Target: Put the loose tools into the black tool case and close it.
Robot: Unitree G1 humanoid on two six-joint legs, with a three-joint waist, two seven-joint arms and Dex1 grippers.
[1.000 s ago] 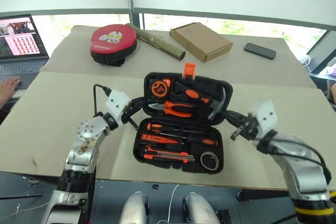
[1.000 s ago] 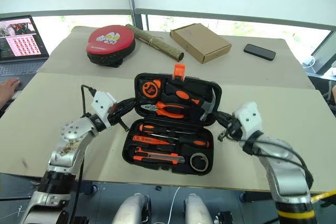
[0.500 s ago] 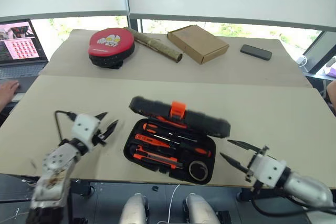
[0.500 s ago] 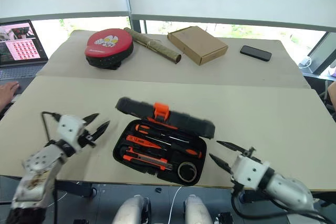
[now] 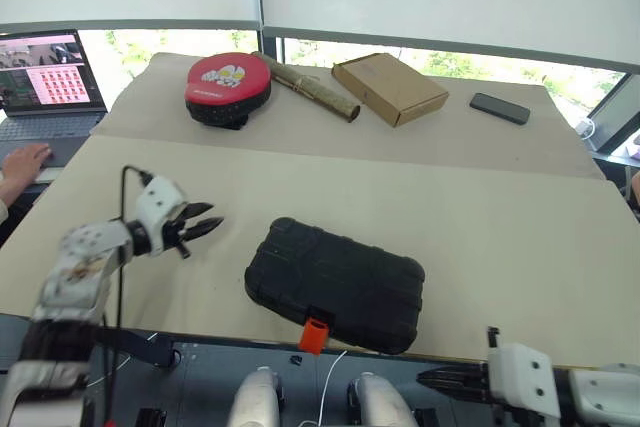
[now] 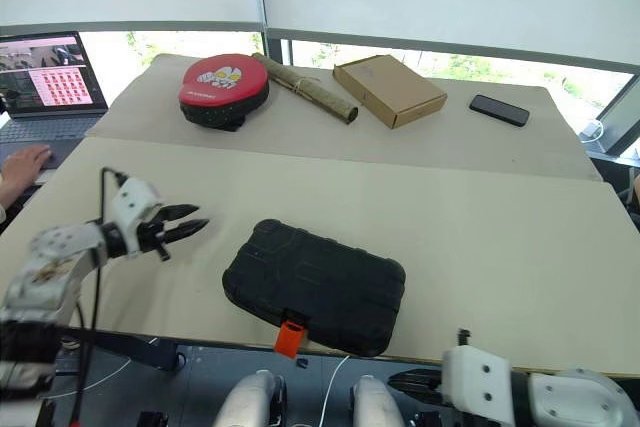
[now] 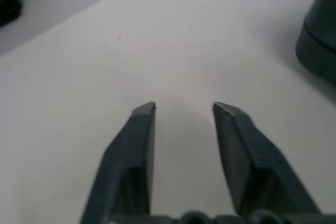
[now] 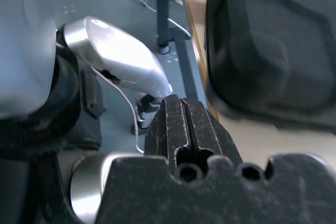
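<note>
Lid's flipped down since a second ago, so the black tool case [image 5: 335, 284] sits shut on the surface [image 5: 520, 227], no loose tools around, orange latch [image 5: 314, 335] maybe unclipped; left end effector [image 5: 208, 225] slightly parted and empty, right end effector [image 5: 432, 379] pinched shut, empty too.

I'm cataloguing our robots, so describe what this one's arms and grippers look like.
Both arms are bare silver metal. Each wrist carries a white boxy block, and each gripper, left and right, has two tapered, pointed black fingers. A thin black cable loops above the left wrist.

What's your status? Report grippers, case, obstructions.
Left gripper jaws open, empty, left of case. Right gripper jaws shut, empty, below table edge. Case closed, latch overhanging near edge. Nothing in the way.
</note>
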